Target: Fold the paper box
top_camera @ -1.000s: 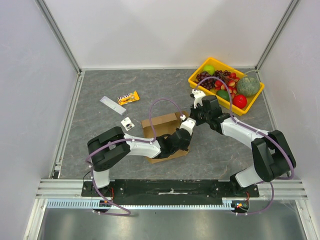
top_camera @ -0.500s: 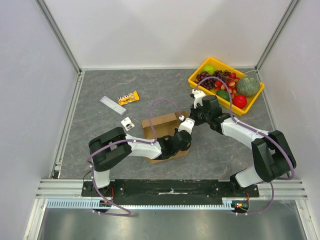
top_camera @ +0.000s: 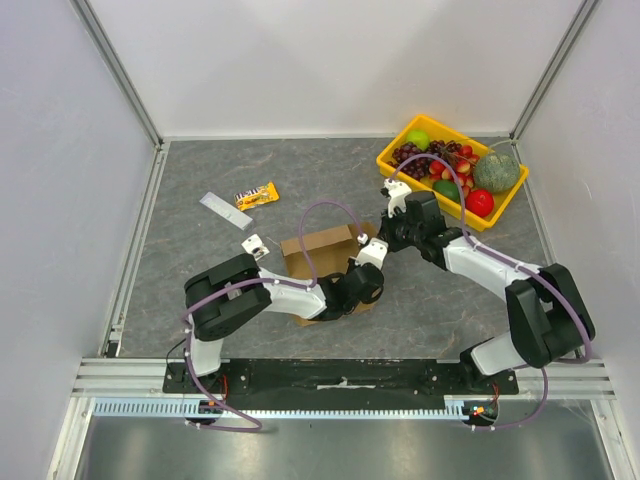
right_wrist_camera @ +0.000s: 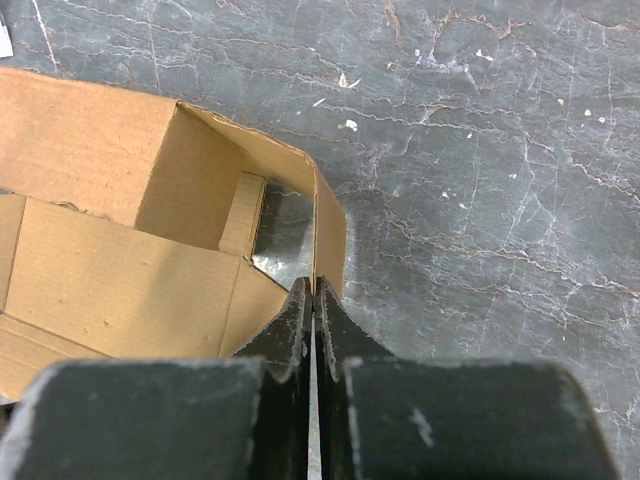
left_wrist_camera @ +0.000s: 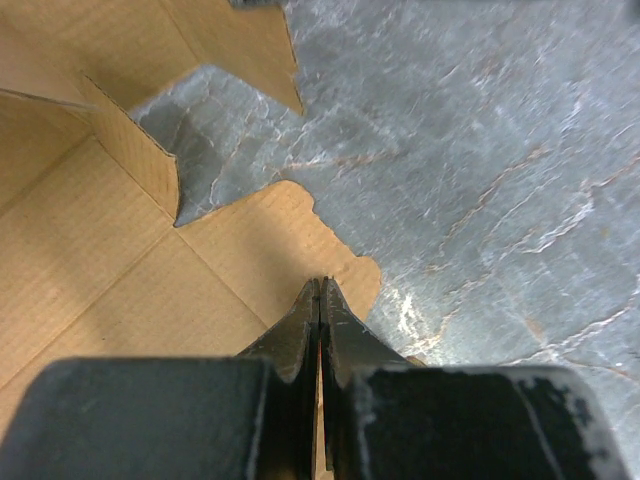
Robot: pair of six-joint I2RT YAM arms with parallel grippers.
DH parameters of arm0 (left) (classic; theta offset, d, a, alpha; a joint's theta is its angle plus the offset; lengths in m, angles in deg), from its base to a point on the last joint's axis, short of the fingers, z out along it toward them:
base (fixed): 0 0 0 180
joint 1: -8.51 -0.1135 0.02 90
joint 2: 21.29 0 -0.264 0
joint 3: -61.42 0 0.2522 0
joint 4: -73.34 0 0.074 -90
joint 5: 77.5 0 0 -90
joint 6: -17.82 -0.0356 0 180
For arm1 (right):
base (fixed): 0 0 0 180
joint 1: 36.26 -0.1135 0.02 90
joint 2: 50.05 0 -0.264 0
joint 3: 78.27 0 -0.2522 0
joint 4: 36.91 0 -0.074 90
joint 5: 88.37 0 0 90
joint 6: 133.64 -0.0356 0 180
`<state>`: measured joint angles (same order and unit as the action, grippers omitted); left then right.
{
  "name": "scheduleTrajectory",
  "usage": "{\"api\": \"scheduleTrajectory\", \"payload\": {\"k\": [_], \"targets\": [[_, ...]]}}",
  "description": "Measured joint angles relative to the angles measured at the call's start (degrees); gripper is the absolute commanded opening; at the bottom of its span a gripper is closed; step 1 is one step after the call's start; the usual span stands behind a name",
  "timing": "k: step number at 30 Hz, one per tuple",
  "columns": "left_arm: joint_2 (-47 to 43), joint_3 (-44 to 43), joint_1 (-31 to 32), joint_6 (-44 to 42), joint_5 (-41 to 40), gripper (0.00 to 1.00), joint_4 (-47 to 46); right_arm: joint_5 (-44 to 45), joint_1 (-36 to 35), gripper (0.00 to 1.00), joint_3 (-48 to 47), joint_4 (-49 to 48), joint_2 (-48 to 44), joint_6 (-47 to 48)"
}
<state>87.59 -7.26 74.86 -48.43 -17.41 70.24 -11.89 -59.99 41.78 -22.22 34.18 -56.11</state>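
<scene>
Left tool [left_wrist_camera: 320,292] seemingly presses on the paper box and right tool [right_wrist_camera: 313,290] seemingly pinches it; white block [top_camera: 256,244] just beside.

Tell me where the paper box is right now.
Top view: the paper box lies mid-table, a small white block just to its left and the yellow fruit tray farther back on the right.

Counter [top_camera: 330,175] open behind paper box [top_camera: 322,245]; white block [top_camera: 256,244] just left, fruit tray [top_camera: 396,139] back-right, left arm [top_camera: 295,291] across near side, right arm [top_camera: 480,262] right.
</scene>
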Motion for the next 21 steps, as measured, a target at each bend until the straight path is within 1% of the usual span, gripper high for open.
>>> {"api": "scheduleTrajectory", "payload": {"k": [11, 21], "targets": [[1.4, 0.0, 0.0, 0.0, -0.2, 0.02, -1.1, -2.7, 0.0, 0.01, 2.1, 0.1, -2.3, -0.8], [1.5, 0.0, 0.2, 0.0, 0.0, 0.02, -1.5, -4.4, 0.3, 0.01, 7.0, -0.7, -6.0, -3.0]]}}
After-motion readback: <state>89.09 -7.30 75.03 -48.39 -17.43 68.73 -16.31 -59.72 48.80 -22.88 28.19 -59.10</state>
